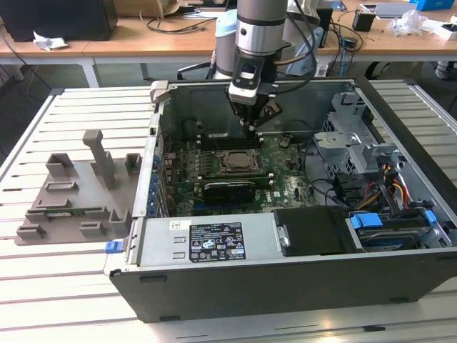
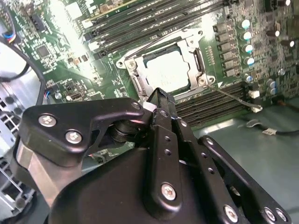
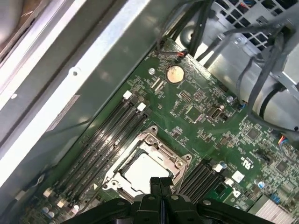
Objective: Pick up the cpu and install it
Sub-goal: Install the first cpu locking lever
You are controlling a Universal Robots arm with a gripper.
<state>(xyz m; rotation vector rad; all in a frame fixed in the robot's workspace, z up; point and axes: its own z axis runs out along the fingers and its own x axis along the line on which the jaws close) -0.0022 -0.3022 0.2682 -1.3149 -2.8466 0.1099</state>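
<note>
One cpu (image 2: 167, 71) (lying flat, square) sits below the tool (image 3: 160, 183).

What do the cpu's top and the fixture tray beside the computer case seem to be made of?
The cpu: probably metal, a pale silvery top with a dull sheen, seated in the socket frame. The fixture tray: likely plastic, uniformly matte grey with blocky moulded uprights.

A black label (image 1: 215, 241) and a small white sticker (image 1: 177, 226) on the power supply (image 1: 207, 243) carry print too small to read
</note>
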